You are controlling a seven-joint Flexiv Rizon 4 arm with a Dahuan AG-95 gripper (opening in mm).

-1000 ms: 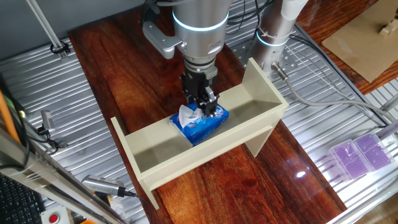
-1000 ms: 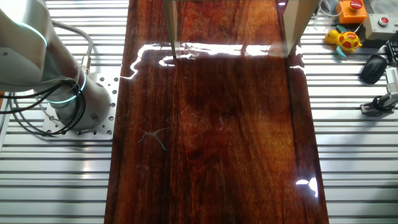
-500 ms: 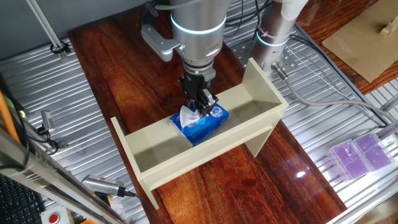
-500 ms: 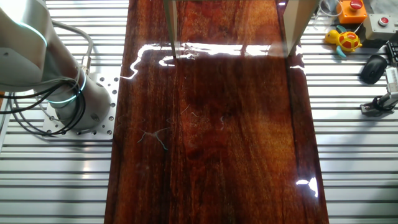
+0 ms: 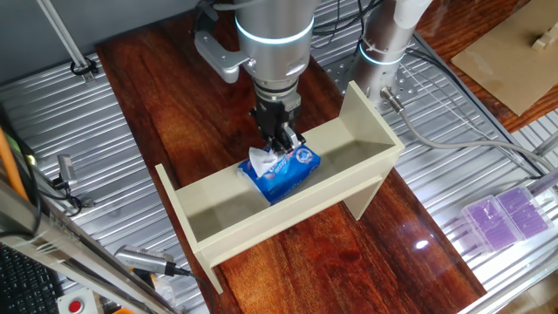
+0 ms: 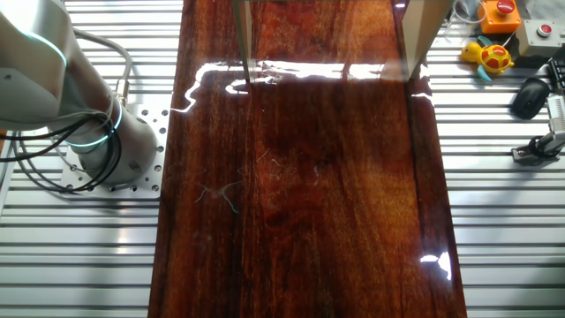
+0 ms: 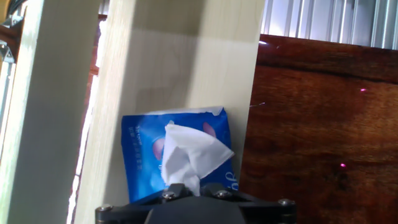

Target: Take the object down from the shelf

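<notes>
The tissue pack (image 5: 281, 171) is seen lying in the trough of the shelf (image 5: 366, 118), near its middle. Directly above it, at twelve o'clock, the gripper (image 5: 282, 144) is hung, fingers pinched on the white tissue (image 7: 188, 156) sticking out of the pack. In the hand view, the tissue is drawn into the closed jaws.

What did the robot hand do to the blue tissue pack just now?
The hand stayed over the tissue pack and closed its fingers at the white tissue sticking out, and seems closed on it now. The pack itself stayed lying in the shelf, not lifted.
</notes>
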